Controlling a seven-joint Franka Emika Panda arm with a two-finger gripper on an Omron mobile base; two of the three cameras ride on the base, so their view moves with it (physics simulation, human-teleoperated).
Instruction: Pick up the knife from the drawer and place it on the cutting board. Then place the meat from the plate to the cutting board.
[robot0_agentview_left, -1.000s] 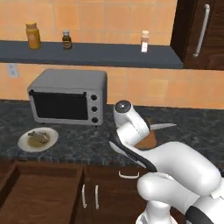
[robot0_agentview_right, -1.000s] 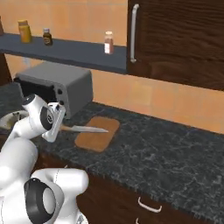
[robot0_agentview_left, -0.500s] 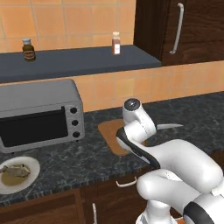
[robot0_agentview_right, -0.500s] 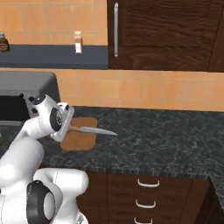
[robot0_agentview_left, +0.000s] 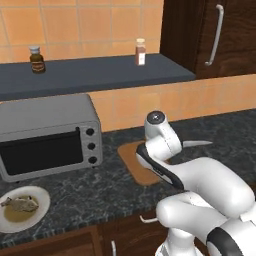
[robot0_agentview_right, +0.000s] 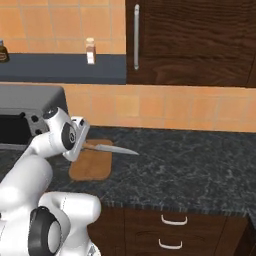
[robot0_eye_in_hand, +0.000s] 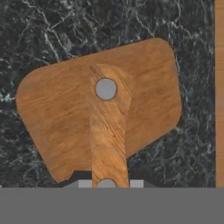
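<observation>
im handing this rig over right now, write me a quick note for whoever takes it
Gripper: shut on the knife, carried above the counter. The tan handle sits over the cutting board in the hand view; from the right base view the blade juts out past the board's edge.
Cutting board: on the dark counter, right of the toaster oven, nothing on it yet.
Meat: on the plate, left end of the counter in front of the oven.
Done: knife is in the gripper.
Left: set the knife on the board, let go, then fetch the meat and put it on the board.

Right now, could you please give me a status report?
Tool shut on knife, held above cutting board. Meat on plate. Nothing blocking the board.
</observation>
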